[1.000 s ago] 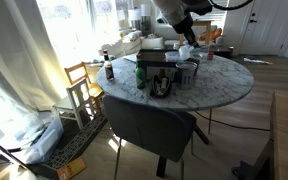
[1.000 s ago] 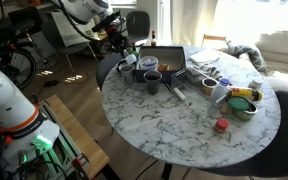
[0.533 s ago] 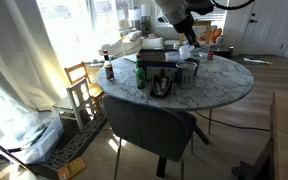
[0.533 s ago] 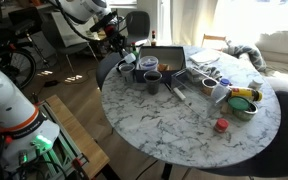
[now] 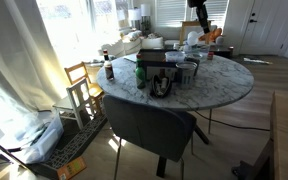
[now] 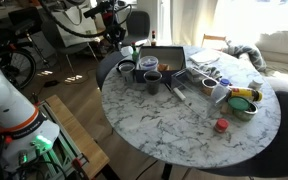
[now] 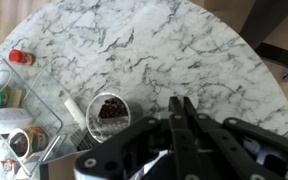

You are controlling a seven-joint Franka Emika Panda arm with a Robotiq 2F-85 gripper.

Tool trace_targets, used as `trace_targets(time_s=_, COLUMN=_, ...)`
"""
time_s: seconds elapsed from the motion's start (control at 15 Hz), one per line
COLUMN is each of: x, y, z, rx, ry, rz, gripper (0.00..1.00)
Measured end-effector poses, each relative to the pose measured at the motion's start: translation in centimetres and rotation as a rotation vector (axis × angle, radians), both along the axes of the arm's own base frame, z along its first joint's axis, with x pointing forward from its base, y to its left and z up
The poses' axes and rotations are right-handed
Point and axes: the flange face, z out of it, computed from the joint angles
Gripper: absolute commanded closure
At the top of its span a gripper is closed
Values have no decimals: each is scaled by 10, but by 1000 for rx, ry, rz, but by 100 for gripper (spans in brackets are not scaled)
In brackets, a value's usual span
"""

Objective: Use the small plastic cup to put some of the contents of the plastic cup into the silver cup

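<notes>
My claw point(image 7: 181, 112) is pinched almost closed, fingertips pressed together on a thin part of a white, round object. I hang high over the round marble table point(image 7: 184, 45), looking down at a slant. In the wrist view the cup with dark contents point(image 7: 109, 107) stands on the table, off to one side of my fingertips. A white tube point(image 7: 74, 110) lies just beside it, and a red-capped bottle point(image 7: 21, 57) sits well apart near the edge. In an exterior view the cups point(image 6: 144, 72) cluster beside a black tray point(image 6: 172, 58); which one is silver I cannot tell.
</notes>
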Motion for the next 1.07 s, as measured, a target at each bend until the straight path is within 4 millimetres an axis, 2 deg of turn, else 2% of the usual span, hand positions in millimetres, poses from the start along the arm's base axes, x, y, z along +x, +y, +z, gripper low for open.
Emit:
trace_targets(time_s=0.33, x=-61, y=-97, z=39, rx=221, ry=-36, rz=-135, gripper=99)
trace_targets(time_s=0.6, x=-118, y=-185, z=52, rx=399, ry=-94, rz=-225, gripper=99)
trace_targets(time_s=0.8, x=-153, y=-250, z=47, rx=530, ry=-170, rz=-273, gripper=99)
trace_targets(time_s=1.0, x=-183, y=-307, z=27, rx=672, ry=-265, rz=-315, gripper=99)
trace_targets(time_s=1.07, x=-190, y=-322, z=18, rx=721, ry=-300, rz=-328, gripper=96)
